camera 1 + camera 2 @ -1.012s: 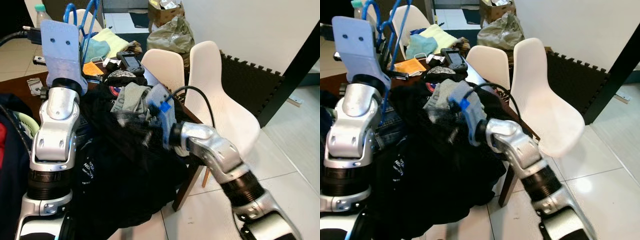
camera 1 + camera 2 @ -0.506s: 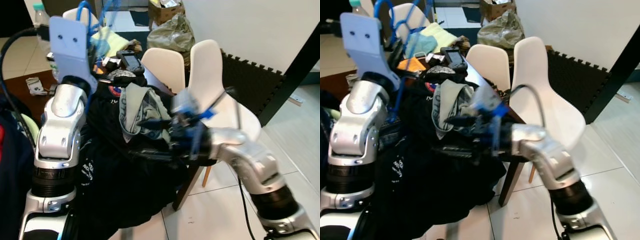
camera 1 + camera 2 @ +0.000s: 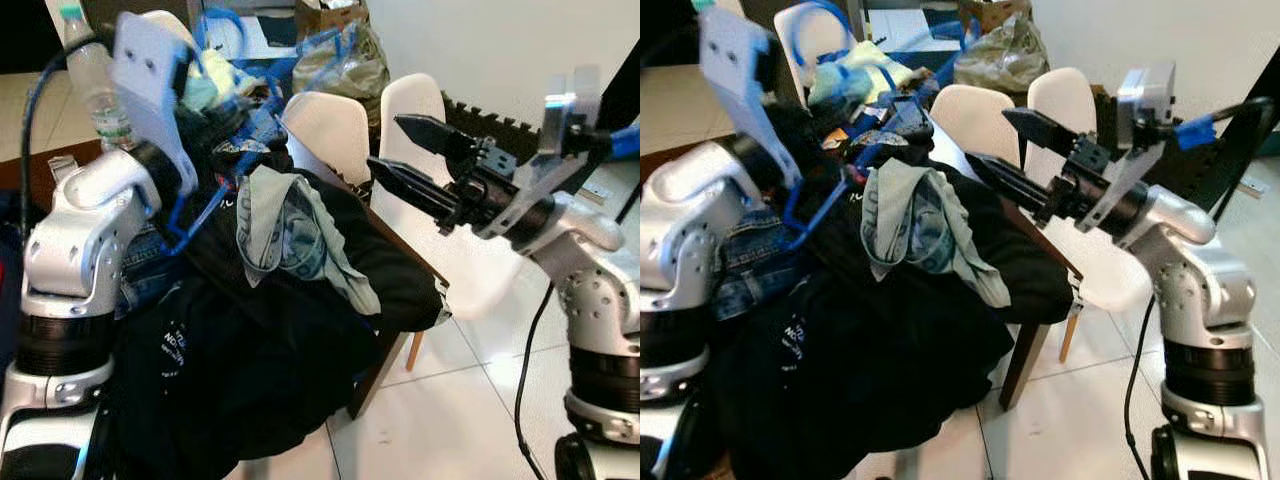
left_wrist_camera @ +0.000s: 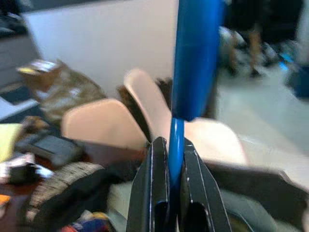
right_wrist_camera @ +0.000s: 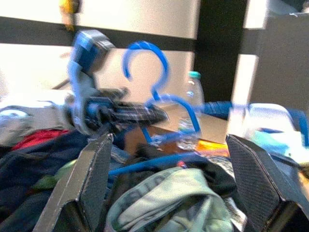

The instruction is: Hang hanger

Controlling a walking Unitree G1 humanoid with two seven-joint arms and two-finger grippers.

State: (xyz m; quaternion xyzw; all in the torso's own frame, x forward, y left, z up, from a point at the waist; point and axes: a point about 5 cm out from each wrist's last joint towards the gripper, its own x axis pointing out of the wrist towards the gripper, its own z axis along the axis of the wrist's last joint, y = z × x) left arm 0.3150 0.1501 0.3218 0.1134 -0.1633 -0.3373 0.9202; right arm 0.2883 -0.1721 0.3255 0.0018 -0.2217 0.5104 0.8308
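A blue plastic hanger (image 3: 262, 120) is held up over the heaped table, and my left gripper (image 4: 175, 143) is shut on its thin bar. Its hook (image 5: 145, 63) curls upward in the right wrist view, where the left gripper (image 5: 116, 114) shows holding it. My right gripper (image 3: 388, 143) hovers open in the air to the right of the pile, in front of the white chairs, pointing towards the hanger with nothing between its fingers (image 5: 94, 179). A grey-green garment (image 3: 290, 235) lies crumpled on top of the black clothes (image 3: 260, 340).
Two white chairs (image 3: 420, 120) stand against the table's right side. A water bottle (image 3: 100, 90), a phone and small items crowd the far tabletop. Bags (image 3: 345, 60) sit by the back wall. Black clothes hang over the table's near edge to the tiled floor (image 3: 450, 410).
My right arm has pulled out of the clothes pile, risen to the right and opened. The grey-green garment has dropped back onto the pile. The left arm has tilted the hanger rightward.
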